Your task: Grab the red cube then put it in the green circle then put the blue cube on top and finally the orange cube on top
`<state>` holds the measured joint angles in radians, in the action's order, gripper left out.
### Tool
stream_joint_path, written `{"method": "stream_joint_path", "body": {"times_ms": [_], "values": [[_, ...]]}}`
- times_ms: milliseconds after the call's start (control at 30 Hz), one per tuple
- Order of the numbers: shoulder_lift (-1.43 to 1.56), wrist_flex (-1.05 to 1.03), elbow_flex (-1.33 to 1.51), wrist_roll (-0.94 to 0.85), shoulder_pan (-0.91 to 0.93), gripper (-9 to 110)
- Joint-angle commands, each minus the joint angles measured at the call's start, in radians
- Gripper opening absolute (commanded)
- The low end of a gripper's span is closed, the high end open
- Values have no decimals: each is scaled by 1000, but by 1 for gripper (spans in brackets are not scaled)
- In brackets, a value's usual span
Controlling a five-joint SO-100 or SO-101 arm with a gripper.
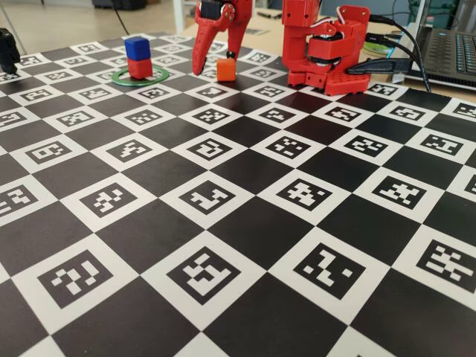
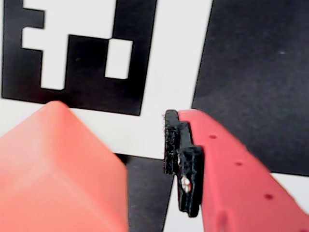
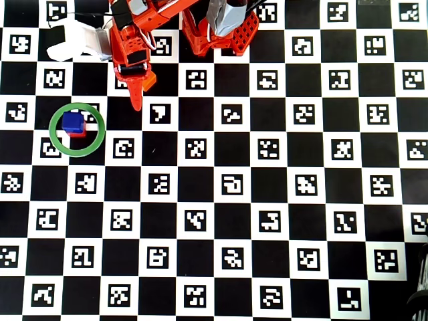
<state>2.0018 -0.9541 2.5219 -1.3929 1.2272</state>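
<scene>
The checkered marker surface [image 1: 223,245] carried the green circle [image 3: 59,144], with the red cube [image 1: 140,68] inside it and the blue cube [image 1: 137,47] stacked on top. The jaws [image 1: 213,71] stood spread around the orange cube [image 1: 226,70], which rested on the surface near the arm's base [image 1: 327,63].

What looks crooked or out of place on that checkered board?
Little stands out. The blue cube sits squarely on the red cube, and the pair stands about in the middle of the green circle. The orange cube stands upright beside the pincer.
</scene>
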Motion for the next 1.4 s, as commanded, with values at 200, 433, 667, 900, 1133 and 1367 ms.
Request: {"method": "stream_joint_path", "body": {"times_ms": [200, 433, 667, 900, 1133, 1367], "values": [[-2, -8, -64, -86, -67, 50], [-5, -20, -98, -219, -78, 50], [-6, -97, -137, -334, -78, 50], [-5, -127, -138, -380, -94, 50], [-5, -120, -140, -397, -110, 50], [-5, -112, -126, -413, -115, 50]]}}
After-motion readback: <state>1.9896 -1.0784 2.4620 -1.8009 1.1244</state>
